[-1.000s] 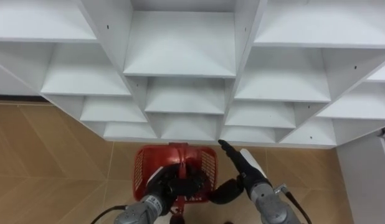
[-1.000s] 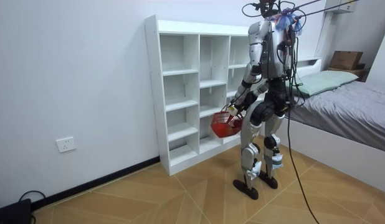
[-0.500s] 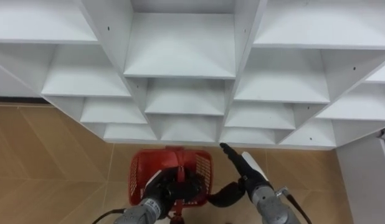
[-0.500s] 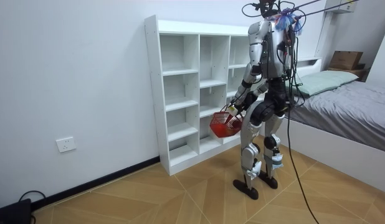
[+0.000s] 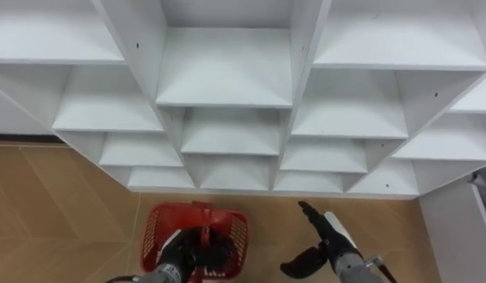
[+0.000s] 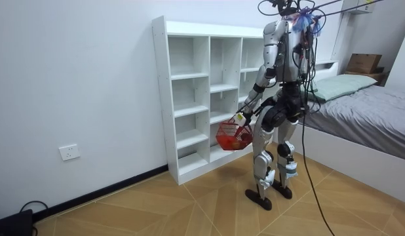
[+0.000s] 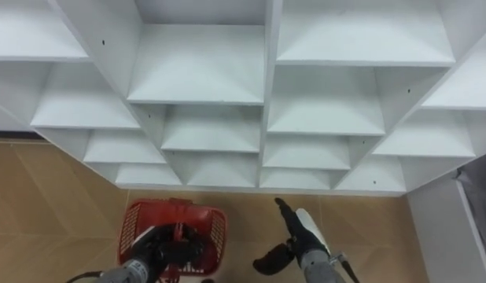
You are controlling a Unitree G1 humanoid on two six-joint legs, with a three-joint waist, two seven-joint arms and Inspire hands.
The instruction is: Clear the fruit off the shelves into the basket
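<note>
A red mesh basket hangs low in front of me over the wooden floor, just before the bottom row of the white closet. My left hand is shut on its handle and hides what lies inside. My right hand is held out beside the basket on the right, open, with straight fingers pointing at the closet and holding nothing. Every closet compartment in sight is bare, with no fruit in it. In the room view I stand upright facing the closet, with the basket at thigh height.
A bed stands behind me at the room view's right, with a cardboard box on the headboard shelf. A white panel edge shows at the right of the closet. Open wooden floor lies at the room view's left.
The basket has swung to my left and a little lower, away from the right hand. The right hand has dropped slightly and drifted right. The view has tilted up a little.
</note>
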